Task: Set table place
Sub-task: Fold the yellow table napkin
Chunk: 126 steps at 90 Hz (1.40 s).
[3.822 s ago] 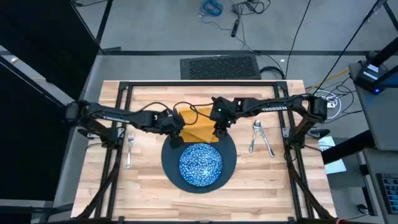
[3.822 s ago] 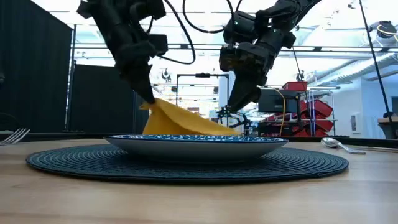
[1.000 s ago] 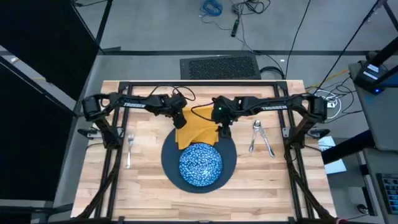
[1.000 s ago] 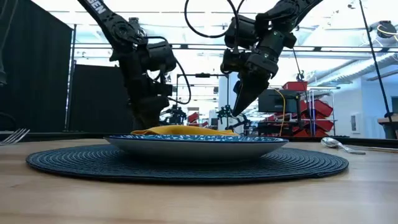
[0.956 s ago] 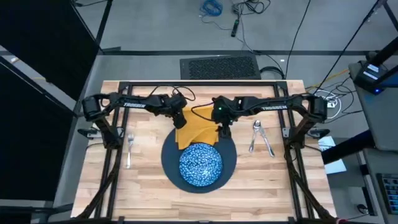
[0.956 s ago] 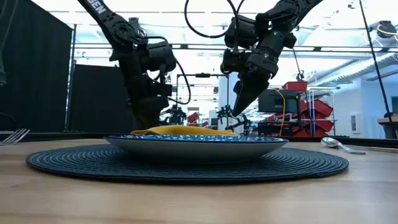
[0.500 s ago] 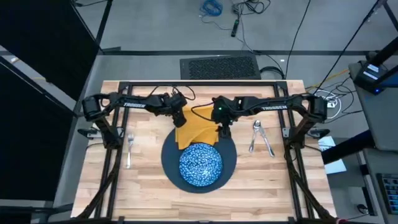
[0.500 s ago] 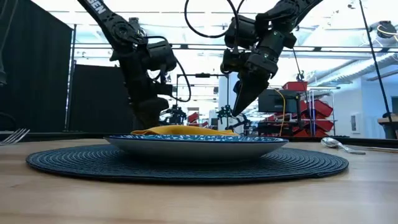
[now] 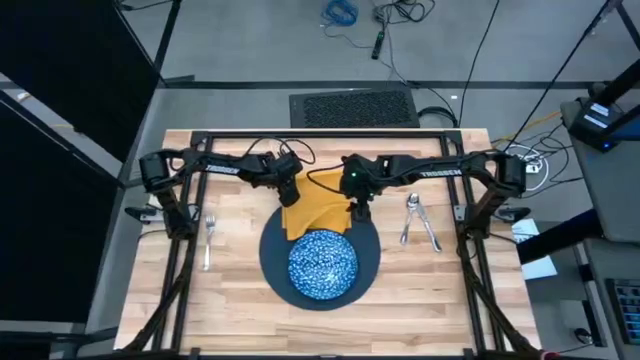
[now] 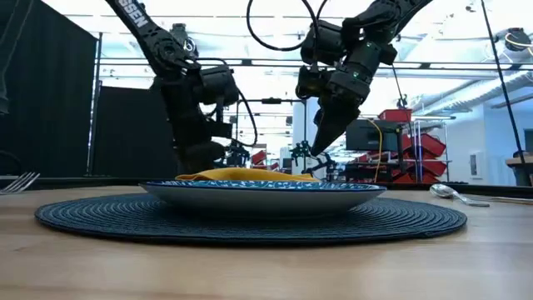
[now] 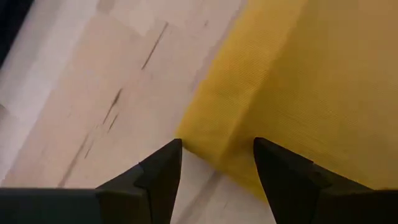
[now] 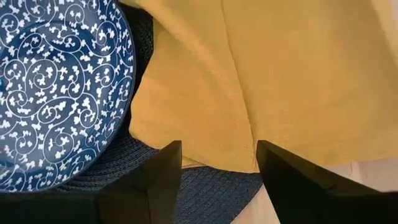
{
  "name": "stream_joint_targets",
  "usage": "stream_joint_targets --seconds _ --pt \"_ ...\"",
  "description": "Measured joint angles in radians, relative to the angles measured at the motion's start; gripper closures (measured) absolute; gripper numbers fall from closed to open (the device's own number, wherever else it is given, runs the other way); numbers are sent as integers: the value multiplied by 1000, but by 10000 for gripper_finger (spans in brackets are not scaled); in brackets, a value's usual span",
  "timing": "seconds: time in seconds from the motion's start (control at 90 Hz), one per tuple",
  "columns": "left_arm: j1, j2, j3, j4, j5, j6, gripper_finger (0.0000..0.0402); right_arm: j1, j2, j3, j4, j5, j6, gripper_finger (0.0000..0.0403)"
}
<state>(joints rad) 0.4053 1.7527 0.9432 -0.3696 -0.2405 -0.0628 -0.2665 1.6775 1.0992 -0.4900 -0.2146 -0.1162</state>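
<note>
The mustard-yellow napkin (image 9: pixel 316 209) lies flat on the table behind the blue-and-white dish (image 9: pixel 322 262). Its near edge rests on the dark round woven mat (image 9: pixel 368 262) under the dish. My left gripper (image 9: pixel 288 192) hangs open over the napkin's far left corner (image 11: pixel 214 134), one finger on each side of it. My right gripper (image 9: pixel 357 210) hangs open over the napkin's near right edge (image 12: pixel 214 158), beside the dish (image 12: pixel 56 93). In the low view the napkin (image 10: pixel 241 175) shows as a low fold behind the dish rim.
A fork (image 9: pixel 209 240) lies left of the mat. A spoon (image 9: pixel 411 216) and a knife (image 9: pixel 431 234) lie to its right. The table's black frame (image 9: pixel 320 135) runs along the far edge. Bare wood (image 9: pixel 320 325) shows in front of the mat.
A few seconds ago my left gripper held the napkin's left side up off the table; the napkin now lies flat and the gripper stands open above it. In the last second my left arm has shifted slightly. My right gripper and the napkin have kept still.
</note>
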Motion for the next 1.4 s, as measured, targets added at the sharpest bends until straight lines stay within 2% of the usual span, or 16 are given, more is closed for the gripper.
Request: stream_joint_targets --seconds 0.433,0.533,0.878,1.267,1.4 --pt "0 -3 8 -8 -37 18 225 0 0 0 6 0 0 204" --pt "0 -3 14 -3 -37 21 253 0 0 0 7 0 0 204" --pt "0 -3 19 -9 -37 27 394 0 0 0 8 0 0 204" --pt "12 -4 133 -29 -34 77 401 0 0 0 6 0 -1 204" --pt "28 -6 178 -141 73 71 401 -1 0 0 -2 0 -37 204"
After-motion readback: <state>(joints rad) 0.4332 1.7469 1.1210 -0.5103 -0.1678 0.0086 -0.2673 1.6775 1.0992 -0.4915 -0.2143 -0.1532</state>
